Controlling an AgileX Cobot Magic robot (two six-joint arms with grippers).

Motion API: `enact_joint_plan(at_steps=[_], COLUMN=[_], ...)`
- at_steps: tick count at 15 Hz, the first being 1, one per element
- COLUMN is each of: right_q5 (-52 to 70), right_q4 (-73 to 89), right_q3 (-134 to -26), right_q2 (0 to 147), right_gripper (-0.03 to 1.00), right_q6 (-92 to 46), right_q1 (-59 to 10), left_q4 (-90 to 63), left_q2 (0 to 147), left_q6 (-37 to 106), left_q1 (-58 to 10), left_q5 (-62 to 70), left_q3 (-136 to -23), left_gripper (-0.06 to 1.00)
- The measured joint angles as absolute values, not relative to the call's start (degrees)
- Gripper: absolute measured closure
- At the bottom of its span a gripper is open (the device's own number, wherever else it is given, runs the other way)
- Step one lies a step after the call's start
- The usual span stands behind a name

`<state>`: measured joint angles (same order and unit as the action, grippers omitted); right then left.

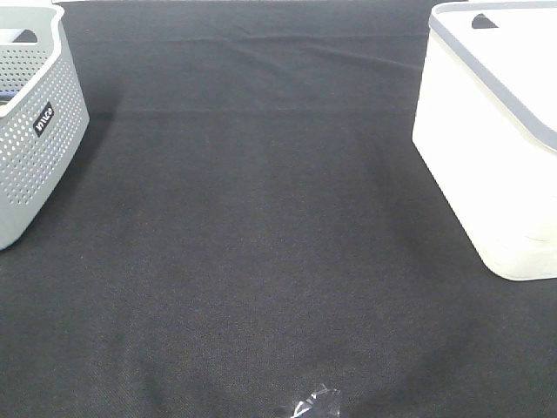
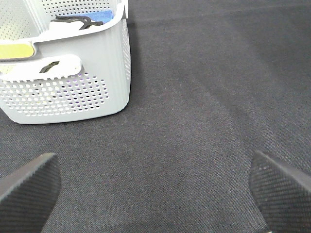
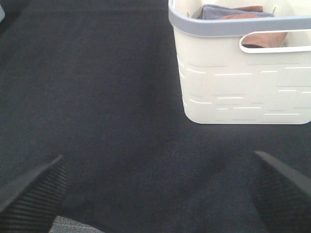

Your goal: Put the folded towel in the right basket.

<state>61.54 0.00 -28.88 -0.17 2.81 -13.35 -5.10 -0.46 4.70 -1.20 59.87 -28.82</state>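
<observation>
You've got a table draped in black cloth [image 1: 261, 218] filling the whole exterior high view, with no wall, floor or window in sight. The cloth has faint horizontal fold creases toward 12 o'clock and a slight weave texture. Light is even and soft, falling from above, with mild shadow at 9 o'clock and 3 o'clock along the cloth edges, and you'll spot a small crumpled bit of clear plastic [image 1: 312, 404] glinting at 6 o'clock near the frame edge.
</observation>
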Motion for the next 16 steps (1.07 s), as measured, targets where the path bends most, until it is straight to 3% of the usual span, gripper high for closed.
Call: enact_joint_plan(at_steps=[8, 12, 16], right_q5=[61.5, 61.5, 61.5], right_q4=[0.3, 0.4, 0.4], right_q3=[-28.9, -28.9, -28.9], right_q2=[-0.2, -0.2, -0.2], right_gripper=[0.00, 0.00, 0.00], right_q6=[2.6, 2.6, 2.6], right_q1=[-12.9, -4.0, -3.4], left_q4=[-5.1, -5.1, -5.1], left_q2=[-0.5, -0.5, -0.5], left_q6=[4.7, 4.7, 4.7], left_q1=[-1.2, -1.2, -1.2], left_q5=[59.9, 59.9, 59.8], left_q3=[-28.8, -28.8, -28.8], left_gripper=[-0.04, -0.04, -0.04])
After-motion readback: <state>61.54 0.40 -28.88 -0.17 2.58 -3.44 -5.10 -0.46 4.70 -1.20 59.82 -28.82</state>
